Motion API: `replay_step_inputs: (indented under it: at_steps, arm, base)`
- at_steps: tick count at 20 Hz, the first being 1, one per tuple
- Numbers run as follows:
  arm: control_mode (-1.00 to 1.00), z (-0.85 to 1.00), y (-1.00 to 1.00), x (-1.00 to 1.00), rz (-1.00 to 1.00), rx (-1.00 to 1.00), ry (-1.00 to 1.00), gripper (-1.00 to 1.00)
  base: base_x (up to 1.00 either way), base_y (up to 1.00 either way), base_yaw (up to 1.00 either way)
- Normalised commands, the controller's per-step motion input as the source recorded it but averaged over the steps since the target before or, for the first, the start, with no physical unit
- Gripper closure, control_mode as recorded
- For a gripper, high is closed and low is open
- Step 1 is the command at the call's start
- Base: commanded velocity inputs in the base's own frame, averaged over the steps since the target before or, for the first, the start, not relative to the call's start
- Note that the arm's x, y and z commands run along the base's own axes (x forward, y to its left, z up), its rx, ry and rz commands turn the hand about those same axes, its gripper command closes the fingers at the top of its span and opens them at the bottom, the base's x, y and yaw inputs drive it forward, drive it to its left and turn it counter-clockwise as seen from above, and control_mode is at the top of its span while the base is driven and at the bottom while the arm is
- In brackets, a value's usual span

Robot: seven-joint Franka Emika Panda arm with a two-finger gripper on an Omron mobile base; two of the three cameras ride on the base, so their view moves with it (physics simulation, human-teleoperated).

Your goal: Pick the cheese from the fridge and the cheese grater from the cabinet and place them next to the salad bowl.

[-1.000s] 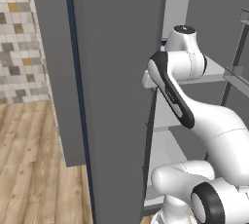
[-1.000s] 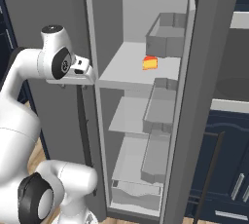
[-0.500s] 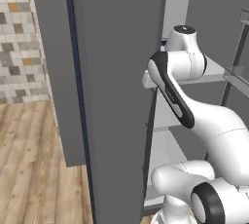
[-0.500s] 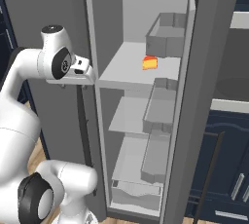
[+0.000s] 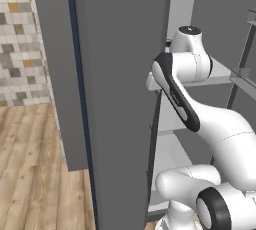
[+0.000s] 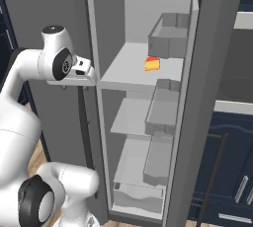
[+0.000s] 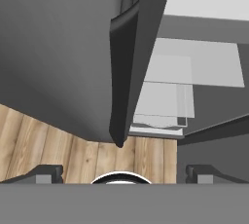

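The fridge (image 6: 197, 97) stands open, cheese (image 6: 152, 64) on its upper shelf (image 6: 128, 68) beside a grey bin (image 6: 168, 41); gripper (image 7: 124, 173) fingers spread apart.

Even, flat rendered light, no glare or blur. Fridge (image 6: 143, 97) interior bright and pale; door (image 5: 120, 99) faces dim grey. Soft shadows under shelves. All views sharp, no edge distortion.

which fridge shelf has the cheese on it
The top shelf: the cheese sits near its right side, before a grey bin. The lower shelves show no cheese.
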Motion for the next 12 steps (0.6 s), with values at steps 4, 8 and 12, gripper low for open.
replay_step_inputs:
  at_steps: [4, 8, 12]
  arm:
    - [-1.0, 0.0, 0.0, 0.0, 0.0, 0.0, 0.0, -1.0]
    - [-1.0, 0.0, 0.0, 0.0, 0.0, 0.0, 0.0, -1.0]
    - [-1.0, 0.0, 0.0, 0.0, 0.0, 0.0, 0.0, -1.0]
  base:
    - [0.0, 0.0, 0.0]
    - [0.0, 0.0, 0.0]
    - [0.0, 0.0, 0.0]
